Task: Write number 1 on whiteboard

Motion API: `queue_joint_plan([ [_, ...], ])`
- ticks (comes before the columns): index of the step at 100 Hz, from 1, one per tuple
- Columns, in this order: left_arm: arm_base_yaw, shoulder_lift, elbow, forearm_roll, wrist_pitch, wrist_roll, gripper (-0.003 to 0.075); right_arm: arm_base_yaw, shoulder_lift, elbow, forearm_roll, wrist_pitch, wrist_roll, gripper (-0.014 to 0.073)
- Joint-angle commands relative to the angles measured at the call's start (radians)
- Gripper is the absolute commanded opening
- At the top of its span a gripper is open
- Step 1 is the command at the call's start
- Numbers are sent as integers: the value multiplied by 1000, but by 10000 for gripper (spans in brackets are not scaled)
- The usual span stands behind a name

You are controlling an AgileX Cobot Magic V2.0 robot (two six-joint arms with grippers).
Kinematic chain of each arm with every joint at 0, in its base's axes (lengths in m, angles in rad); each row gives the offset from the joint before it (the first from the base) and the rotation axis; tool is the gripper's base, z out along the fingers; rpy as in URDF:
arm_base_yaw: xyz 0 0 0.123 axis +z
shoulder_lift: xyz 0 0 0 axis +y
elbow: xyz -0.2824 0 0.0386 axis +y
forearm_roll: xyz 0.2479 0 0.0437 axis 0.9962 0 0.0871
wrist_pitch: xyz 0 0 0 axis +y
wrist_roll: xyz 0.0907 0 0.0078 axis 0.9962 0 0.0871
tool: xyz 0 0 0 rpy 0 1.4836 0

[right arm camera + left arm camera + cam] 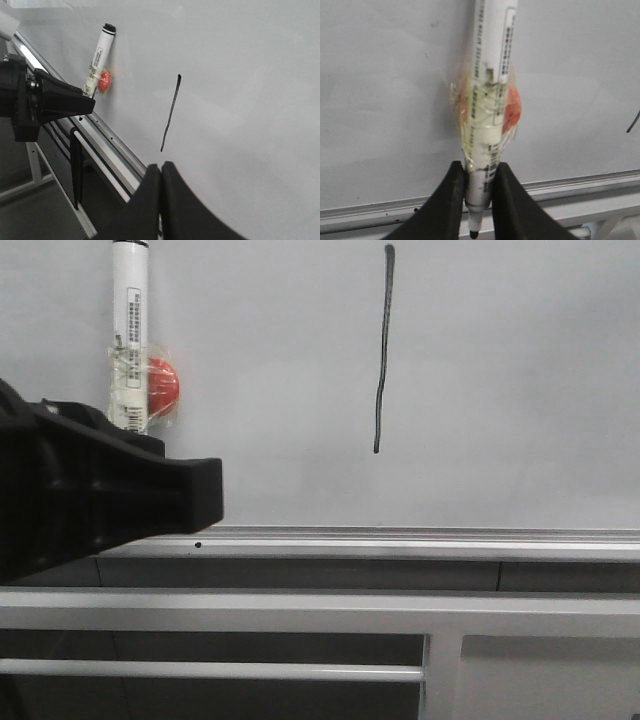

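Note:
The whiteboard (500, 390) fills most of the front view. On it stands the number 1 (383, 350), a thin black, slightly wavy stroke, also in the right wrist view (170, 114). My left gripper (479, 175) is shut on a white-barrelled marker (487, 75) near its black tip (474, 233), which points off the board over the frame. A taped orange disc (512, 107) sits on the barrel. The marker (130, 330) lies left of the stroke, apart from it. My right gripper (161, 167) is shut and empty, well away from the stroke.
The board's silver frame edge (400, 538) runs along its near side. Grey metal rails (300, 605) and a vertical post (443, 675) lie below it, with dark gaps between. The left arm's black body (60, 490) covers the front view's left side.

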Motion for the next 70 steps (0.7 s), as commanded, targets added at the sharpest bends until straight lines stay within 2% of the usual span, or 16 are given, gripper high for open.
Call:
queue_joint_plan([
  [1, 12, -8, -33, 51, 100, -22, -20, 0, 8, -27, -14, -78, -14, -63],
  [70, 75, 3, -42, 51, 44, -28, -20, 0, 8, -27, -32, -78, -14, -63],
])
